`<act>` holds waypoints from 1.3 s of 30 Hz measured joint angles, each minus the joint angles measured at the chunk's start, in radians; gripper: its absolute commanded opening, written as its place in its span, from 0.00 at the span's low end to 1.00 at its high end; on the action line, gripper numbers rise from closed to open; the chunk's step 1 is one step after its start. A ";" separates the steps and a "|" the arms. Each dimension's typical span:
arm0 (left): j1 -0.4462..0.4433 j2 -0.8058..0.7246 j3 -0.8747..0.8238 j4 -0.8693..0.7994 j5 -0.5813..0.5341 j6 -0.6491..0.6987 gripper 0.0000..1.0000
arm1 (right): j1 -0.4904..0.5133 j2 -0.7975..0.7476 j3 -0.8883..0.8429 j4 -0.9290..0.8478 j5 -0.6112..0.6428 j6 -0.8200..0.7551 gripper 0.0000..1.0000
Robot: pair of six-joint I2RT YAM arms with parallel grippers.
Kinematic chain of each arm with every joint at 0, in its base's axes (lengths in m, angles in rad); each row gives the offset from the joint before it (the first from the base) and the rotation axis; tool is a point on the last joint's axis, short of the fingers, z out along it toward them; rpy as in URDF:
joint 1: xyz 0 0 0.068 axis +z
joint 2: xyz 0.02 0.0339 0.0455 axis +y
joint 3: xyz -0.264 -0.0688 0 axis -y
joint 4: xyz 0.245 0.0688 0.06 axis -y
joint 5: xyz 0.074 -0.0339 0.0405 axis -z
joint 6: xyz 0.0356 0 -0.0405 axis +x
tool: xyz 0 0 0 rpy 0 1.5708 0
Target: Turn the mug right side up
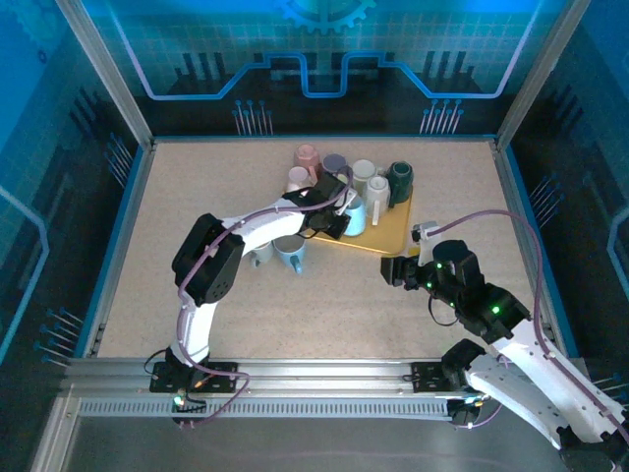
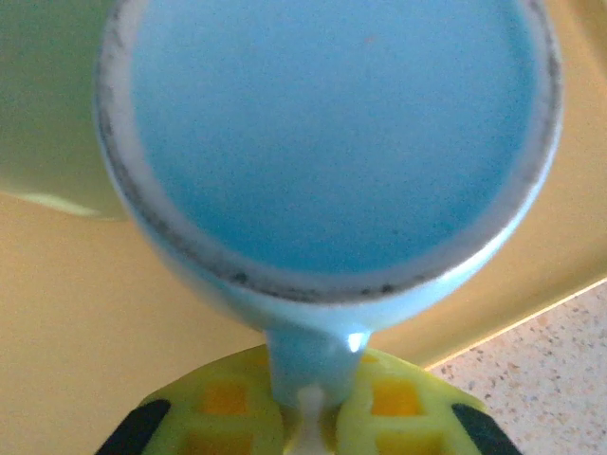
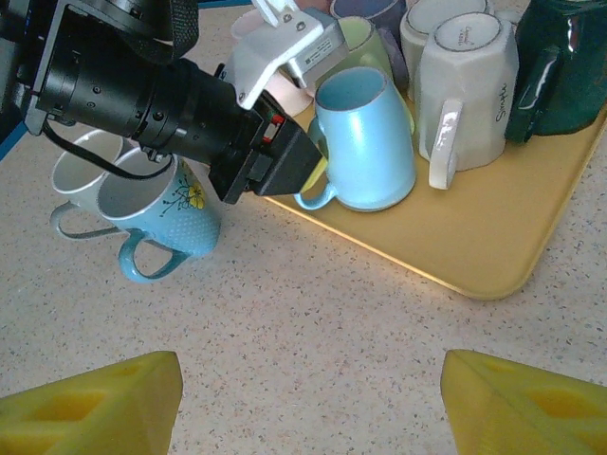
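Observation:
A light blue mug (image 3: 365, 142) stands bottom up on the yellow tray (image 3: 474, 237), its handle (image 3: 318, 194) pointing toward the tray's near left edge. My left gripper (image 3: 308, 175) is shut on that handle. In the left wrist view the mug's ringed base (image 2: 332, 133) looms close, and the handle (image 2: 308, 365) is pinched between the yellow fingers (image 2: 398, 408). From above, the left gripper (image 1: 339, 221) sits at the mug (image 1: 356, 214). My right gripper (image 3: 308, 417) hovers open over bare table in front of the tray, holding nothing; from above it (image 1: 398, 270) is right of the tray's near corner.
More mugs crowd the tray behind the blue one, among them a white mug (image 3: 465, 85) and a dark green mug (image 3: 560, 66). Two upright mugs stand on the table left of the tray: a blue flowered mug (image 3: 161, 213) and a white one (image 3: 81, 175).

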 measured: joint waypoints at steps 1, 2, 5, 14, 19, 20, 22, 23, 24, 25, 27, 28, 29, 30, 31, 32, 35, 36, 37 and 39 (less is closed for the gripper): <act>0.002 0.002 0.000 0.000 0.000 -0.001 0.06 | 0.000 0.000 0.000 0.000 0.000 0.000 0.73; 0.002 0.002 0.000 0.000 -0.001 -0.002 0.07 | 0.000 0.000 0.000 -0.001 0.000 0.000 0.73; 0.002 0.002 0.000 0.004 -0.003 -0.003 0.06 | 0.000 0.000 0.000 -0.006 0.003 -0.001 0.73; 0.002 -0.117 -0.110 0.013 0.013 -0.050 0.06 | 0.000 -0.021 0.008 -0.032 0.011 -0.001 0.71; 0.002 -0.315 -0.187 0.032 0.084 -0.121 0.05 | 0.000 -0.048 0.030 -0.034 -0.008 0.008 0.72; 0.002 -0.359 -0.202 0.049 0.099 -0.138 0.06 | 0.000 -0.057 0.030 -0.030 -0.018 0.014 0.73; 0.002 -0.461 -0.235 0.094 0.134 -0.183 0.05 | 0.000 -0.080 0.030 -0.008 -0.048 0.036 0.73; 0.002 -0.505 -0.249 0.121 0.147 -0.207 0.05 | 0.000 -0.088 0.030 0.007 -0.065 0.048 0.73; 0.002 -0.547 -0.267 0.153 0.161 -0.231 0.05 | 0.000 -0.094 0.030 0.027 -0.085 0.066 0.72; 0.002 -0.592 -0.291 0.199 0.177 -0.263 0.05 | -0.001 -0.097 0.030 0.053 -0.109 0.086 0.72; 0.002 -0.666 -0.354 0.302 0.206 -0.330 0.05 | -0.002 -0.086 0.029 0.117 -0.166 0.132 0.71; 0.002 -0.698 -0.391 0.359 0.216 -0.368 0.05 | -0.002 -0.074 0.029 0.158 -0.200 0.160 0.71; 0.002 -0.723 -0.425 0.405 0.225 -0.404 0.05 | -0.002 -0.062 0.028 0.197 -0.226 0.182 0.71; 0.002 -0.749 -0.467 0.466 0.234 -0.451 0.05 | -0.002 -0.047 0.022 0.254 -0.259 0.217 0.71; 0.002 -0.768 -0.505 0.520 0.240 -0.491 0.05 | -0.002 -0.035 0.014 0.309 -0.283 0.249 0.71; 0.002 -0.783 -0.541 0.572 0.244 -0.534 0.05 | -0.002 -0.025 0.006 0.357 -0.301 0.278 0.71; 0.002 -0.808 -0.621 0.698 0.249 -0.647 0.04 | -0.002 0.012 -0.016 0.493 -0.346 0.360 0.71; 0.002 -0.813 -0.643 0.742 0.248 -0.689 0.04 | -0.002 0.027 -0.021 0.540 -0.354 0.386 0.72; 0.002 -0.818 -0.660 0.779 0.248 -0.720 0.04 | -0.002 0.042 -0.023 0.582 -0.360 0.410 0.73; 0.002 -0.829 -0.685 0.848 0.248 -0.779 0.04 | 0.000 0.066 -0.033 0.667 -0.369 0.446 0.75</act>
